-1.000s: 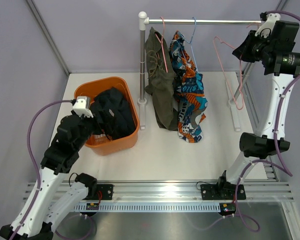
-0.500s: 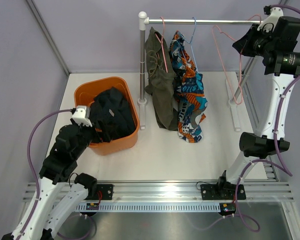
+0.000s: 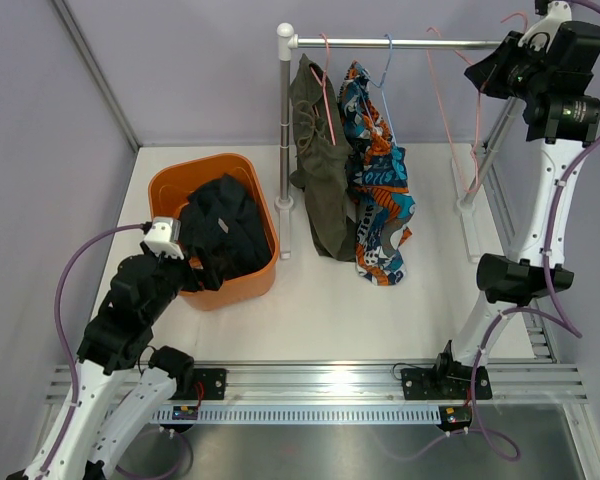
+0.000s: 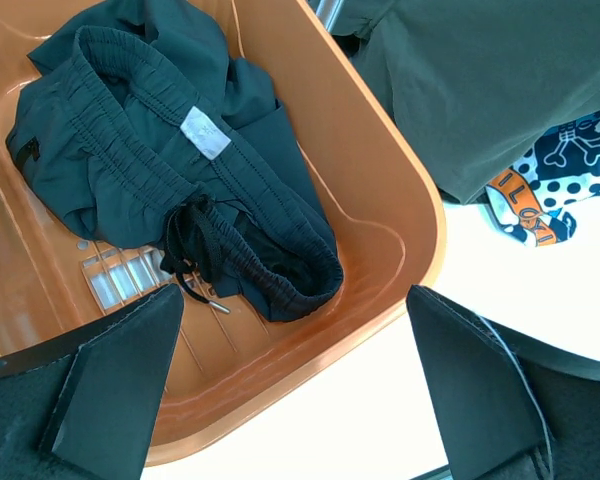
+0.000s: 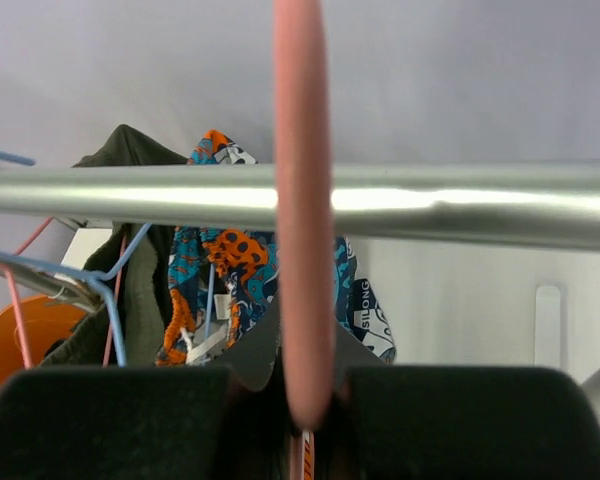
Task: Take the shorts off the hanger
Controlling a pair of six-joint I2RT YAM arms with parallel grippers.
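Black shorts (image 3: 223, 225) lie in the orange basket (image 3: 180, 175), off any hanger; the left wrist view shows them bunched inside (image 4: 170, 180). My left gripper (image 3: 195, 262) is open and empty above the basket's near rim (image 4: 292, 300). My right gripper (image 3: 490, 75) is shut on an empty pink hanger (image 3: 450, 110) and holds it up at the right end of the rail (image 3: 410, 43). In the right wrist view the hanger wire (image 5: 302, 200) crosses in front of the rail (image 5: 460, 195), between my fingers (image 5: 302, 385).
Olive shorts (image 3: 320, 170) on a pink hanger and patterned blue-orange shorts (image 3: 385, 190) on a blue hanger hang at the rail's left end. The rack's post (image 3: 285, 130) stands beside the basket. Purple walls enclose the table.
My right gripper has raised the empty pink hanger from below the rail up to rail height. My left gripper has drawn back from the shorts toward the basket's near rim.
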